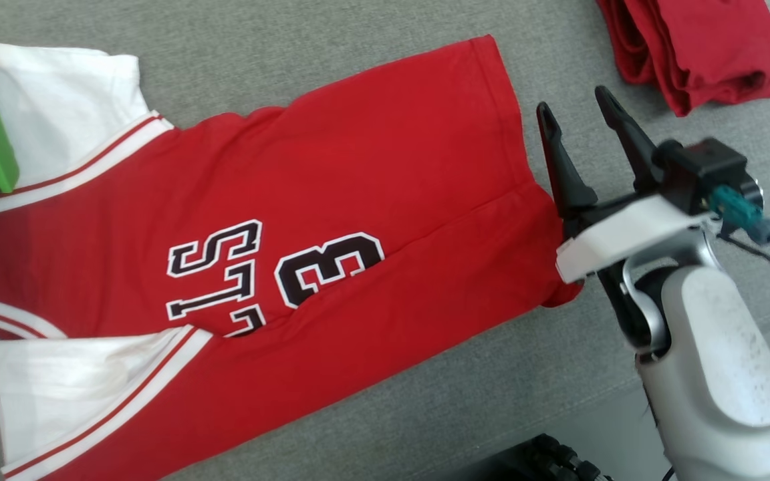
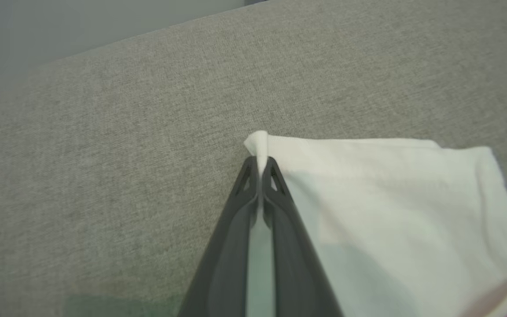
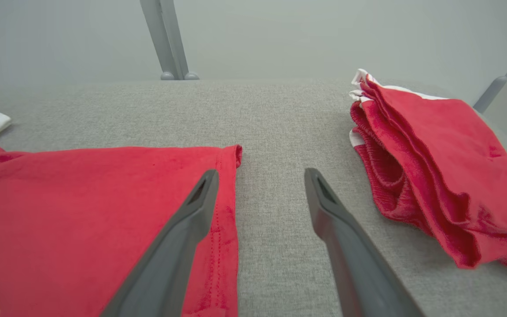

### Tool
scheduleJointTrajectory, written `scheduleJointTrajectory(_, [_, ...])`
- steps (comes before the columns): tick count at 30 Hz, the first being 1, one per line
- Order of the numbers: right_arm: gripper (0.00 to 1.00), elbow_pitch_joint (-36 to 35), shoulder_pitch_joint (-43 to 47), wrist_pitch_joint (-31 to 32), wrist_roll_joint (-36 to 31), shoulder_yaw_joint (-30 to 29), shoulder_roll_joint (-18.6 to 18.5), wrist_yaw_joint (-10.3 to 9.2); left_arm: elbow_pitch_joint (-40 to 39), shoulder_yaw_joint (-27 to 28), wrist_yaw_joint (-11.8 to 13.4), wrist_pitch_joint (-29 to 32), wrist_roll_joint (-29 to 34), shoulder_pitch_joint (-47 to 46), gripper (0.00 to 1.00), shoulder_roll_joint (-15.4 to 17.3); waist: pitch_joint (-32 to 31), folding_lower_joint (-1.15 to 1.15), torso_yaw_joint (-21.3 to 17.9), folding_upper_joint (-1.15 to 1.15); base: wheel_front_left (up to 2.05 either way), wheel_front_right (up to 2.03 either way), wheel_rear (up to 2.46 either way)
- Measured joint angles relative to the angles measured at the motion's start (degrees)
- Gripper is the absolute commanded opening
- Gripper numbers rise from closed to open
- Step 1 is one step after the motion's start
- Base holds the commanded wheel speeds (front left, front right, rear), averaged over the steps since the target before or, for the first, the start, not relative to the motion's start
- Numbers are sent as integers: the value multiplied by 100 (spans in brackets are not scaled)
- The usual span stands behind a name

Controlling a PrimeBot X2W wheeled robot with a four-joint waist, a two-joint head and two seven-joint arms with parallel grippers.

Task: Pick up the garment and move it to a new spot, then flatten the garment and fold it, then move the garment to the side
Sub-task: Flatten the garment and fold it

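The shirt (image 1: 331, 220) lies flat on the tabletop (image 1: 358, 40), its length running left to right. The left tool (image 2: 260, 165) is closed on the white sleeve (image 2: 390, 185) corner; the right tool (image 1: 573, 99), open, stands at the hem (image 3: 229, 198).

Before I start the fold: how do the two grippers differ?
The left gripper is shut on the jersey's white sleeve corner; the right gripper is open, holding nothing. Left is at the sleeve end; right is at the red hem, one finger over cloth, the other over bare table. Both are at the jersey's edges.
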Motion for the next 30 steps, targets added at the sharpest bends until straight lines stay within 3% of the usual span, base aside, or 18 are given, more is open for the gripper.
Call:
scheduleJointTrajectory(12, [100,1557,-1651,1252,-154,450,-935,0,-568,-283,-223,-798,-78,68,0,-600,-338,0,723,0,0,0,0])
scheduleJointTrajectory(22, [100,2451,-2052,2111,155,1006,-1410,0,-737,-510,-300,-1082,-167,194,0,-886,-543,0,1376,0,0,0,0])
scheduleJointTrajectory(23, [91,2515,-2071,2138,183,1021,-1418,0,-731,-519,-302,-1107,-175,194,0,-906,-562,0,1426,0,0,0,0])
scheduleJointTrajectory(24, [45,2596,-2086,2195,219,1029,-1414,0,-719,-531,-303,-1144,-175,195,0,-927,-581,0,1468,0,0,0,0])
scheduleJointTrajectory(27, [15,2824,-2159,2314,248,1016,-1428,0,-681,-570,-323,-1198,-193,195,0,-972,-629,0,1556,0,0,0,0])
scheduleJointTrajectory(28, [0,2895,-2177,2345,249,981,-1432,0,-664,-580,-326,-1203,-202,195,0,-983,-644,0,1579,0,0,0,0])
scheduleJointTrajectory(30, [0,3008,-2217,2341,263,910,-1415,0,-630,-586,-341,-1249,-229,195,0,-998,-669,0,1608,0,0,0,0])
